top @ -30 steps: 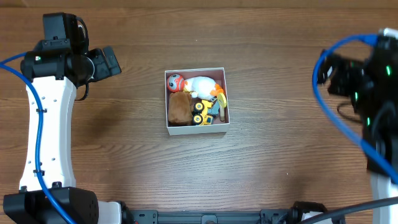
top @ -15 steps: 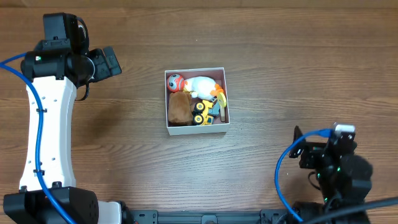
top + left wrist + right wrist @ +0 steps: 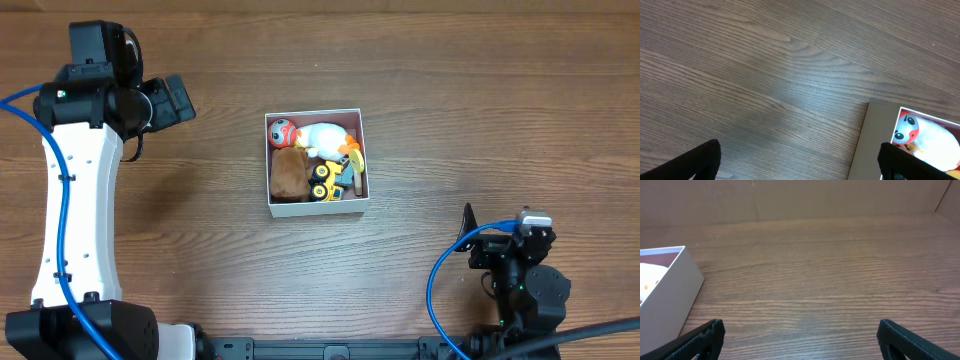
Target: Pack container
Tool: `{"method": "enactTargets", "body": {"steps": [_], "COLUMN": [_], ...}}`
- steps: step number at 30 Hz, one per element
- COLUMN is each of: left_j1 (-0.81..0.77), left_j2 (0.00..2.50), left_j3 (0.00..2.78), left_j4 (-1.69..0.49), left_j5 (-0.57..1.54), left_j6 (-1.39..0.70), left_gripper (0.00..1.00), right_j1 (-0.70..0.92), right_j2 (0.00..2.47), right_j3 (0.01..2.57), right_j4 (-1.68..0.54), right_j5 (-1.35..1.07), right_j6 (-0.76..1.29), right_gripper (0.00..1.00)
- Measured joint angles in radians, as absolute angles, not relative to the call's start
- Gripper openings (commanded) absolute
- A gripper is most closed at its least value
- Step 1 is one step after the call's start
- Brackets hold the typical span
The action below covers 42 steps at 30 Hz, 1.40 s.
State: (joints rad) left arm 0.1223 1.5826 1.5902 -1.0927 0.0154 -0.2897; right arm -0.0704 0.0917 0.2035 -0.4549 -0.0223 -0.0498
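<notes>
Moved since a second ago: only the right gripper (image 3: 468, 232) (image 3: 800, 342), from the table's (image 3: 450, 100) right edge down to its near right corner; now spread wide, holding nothing. Left gripper (image 3: 180, 98) (image 3: 800, 162) at far left as before, likewise spread and empty. At mid-table, well apart from both, the white-walled container (image 3: 316, 209) (image 3: 862, 145) (image 3: 670, 300), filled with a white duck plush (image 3: 325, 137), a brown plush (image 3: 289, 172) and a yellow toy truck (image 3: 322, 181).

Table (image 3: 400, 60): mid-brown wood, fine streaked grain | container (image 3: 315, 208): white walls, dusty pink inside | white plush (image 3: 325, 135): red-orange head | brown plush (image 3: 289, 172) | toy vehicle (image 3: 321, 181): yellow, black wheels | left arm (image 3: 75, 200), left edge: white shell, black joints | right arm (image 3: 525, 285), bottom-right corner: black | cable (image 3: 436, 290): bright blue
</notes>
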Motion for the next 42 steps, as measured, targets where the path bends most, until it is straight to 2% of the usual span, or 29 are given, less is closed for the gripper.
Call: {"method": "enactTargets", "body": {"steps": [12,20,39,42], "left_j1": [0.122,0.122,0.120,0.092], "left_j2": [1.583,1.583,1.564,1.458], "left_j3": [1.590,1.590,1.589,1.546], "left_j4": [-1.093,-1.093,-1.094,-0.954], "left_j5": [0.015,0.015,0.007,-0.039], "left_j6": [-0.290,-0.290,-0.289,-0.271], "left_gripper": [1.00,1.00,1.00,1.00], "right_j1": [-0.070,-0.070,-0.070,-0.070], "right_j2": [0.035,0.033,0.033,0.033], "right_j3": [0.141,0.140,0.140,0.140], "right_j4": [-0.378,-0.471,-0.472,-0.471], "right_j5": [-0.022,-0.022,-0.022,-0.022], "right_j6": [-0.052,-0.052,-0.052,-0.053], "right_gripper": [1.00,1.00,1.00,1.00]}}
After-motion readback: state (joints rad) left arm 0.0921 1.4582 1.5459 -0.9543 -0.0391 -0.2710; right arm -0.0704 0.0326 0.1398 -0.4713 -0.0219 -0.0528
